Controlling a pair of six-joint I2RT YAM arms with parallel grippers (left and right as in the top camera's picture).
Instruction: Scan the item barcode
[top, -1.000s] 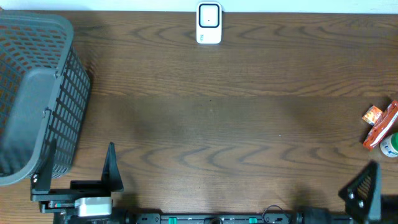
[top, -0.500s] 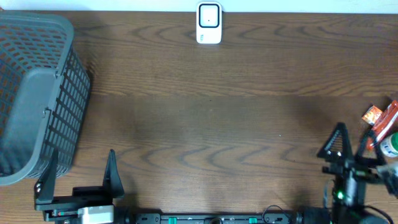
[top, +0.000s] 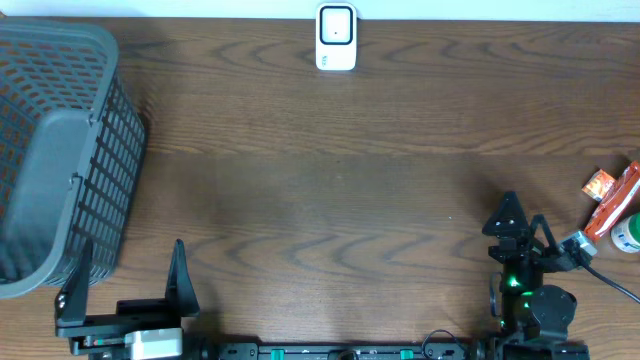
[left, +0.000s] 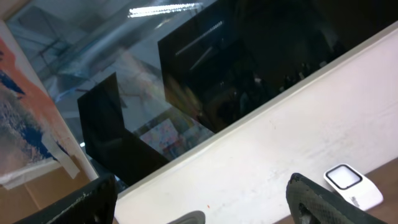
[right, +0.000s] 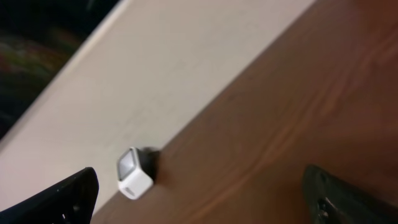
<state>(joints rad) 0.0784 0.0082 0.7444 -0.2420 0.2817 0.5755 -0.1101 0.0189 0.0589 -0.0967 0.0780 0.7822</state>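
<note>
Red-orange packet (top: 612, 200): lay at the far right edge of the bench (top: 330, 190), partly cut off by the frame, just beside a white-and-green round item (top: 628, 235).
Handling: judged light, soft and crinkly, likely slick; a pinch across its narrow middle or on a sealed end should serve.
Scanner (top: 336, 38): white, at the far edge, centre; well apart from the packet.
Right pincer (top: 524, 222): jaws spread wide, empty, near the packet but not touching it.
Left pincer (top: 125, 278): jaws wide, empty, beside the grey basket (top: 60, 150).
</note>
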